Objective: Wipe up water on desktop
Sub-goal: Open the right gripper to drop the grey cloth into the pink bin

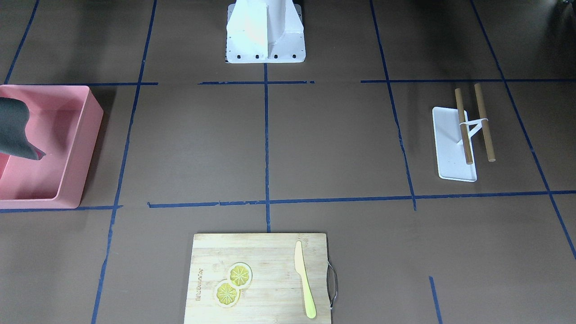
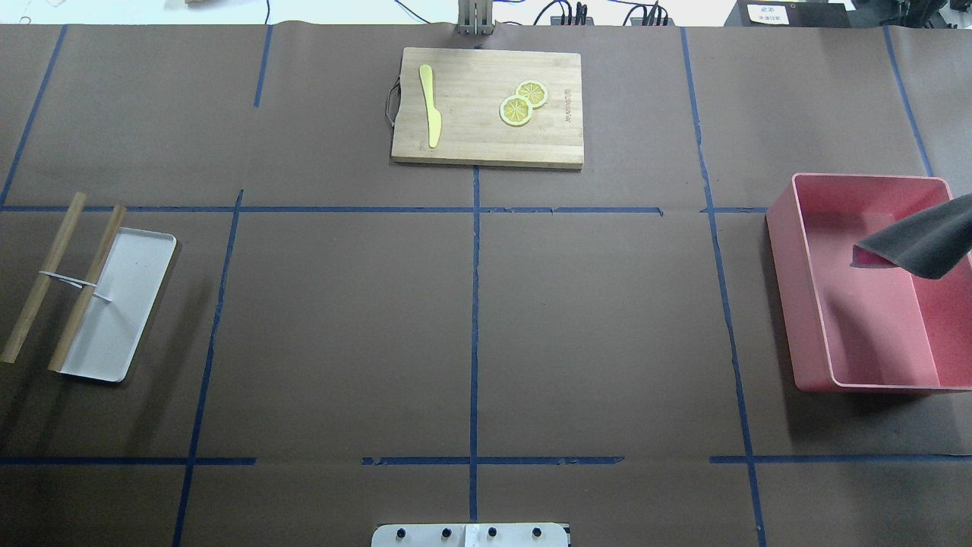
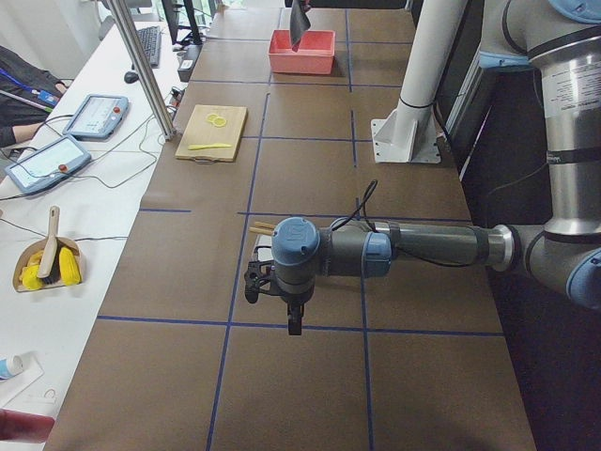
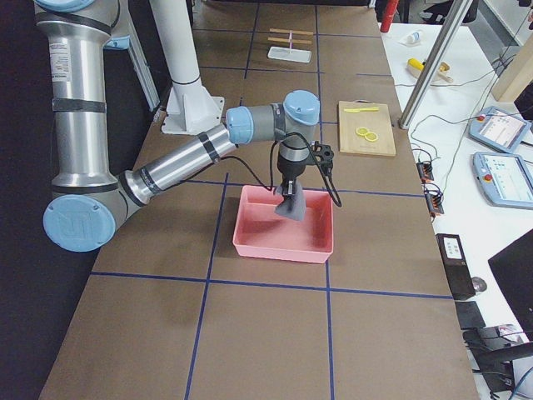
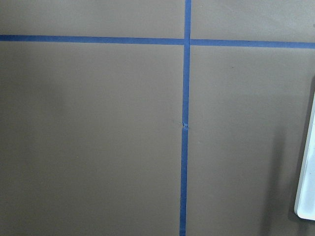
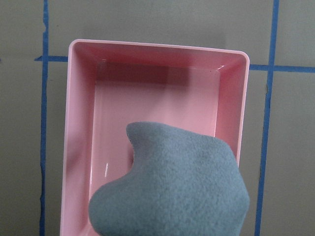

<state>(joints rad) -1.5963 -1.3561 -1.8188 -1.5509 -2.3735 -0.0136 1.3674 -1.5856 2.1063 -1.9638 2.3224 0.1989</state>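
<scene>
Above the pink bin (image 4: 279, 248), the right gripper (image 4: 287, 193) hovers with a grey cloth (image 6: 172, 187) hanging under it. Its jaws are shut on the cloth. The left gripper (image 3: 295, 324) points down over the brown desktop (image 2: 342, 319), near the white tray (image 2: 114, 304); its jaws cannot be judged. A cutting board (image 2: 486, 106) lies at the desktop's far edge.

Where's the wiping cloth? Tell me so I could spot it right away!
Look to the end of the brown desktop on the robot's right, where the pink tub sits. Dangling over that tub is the grey cloth. It's the only soft, floppy thing around; its neighbours are all hard.
</scene>
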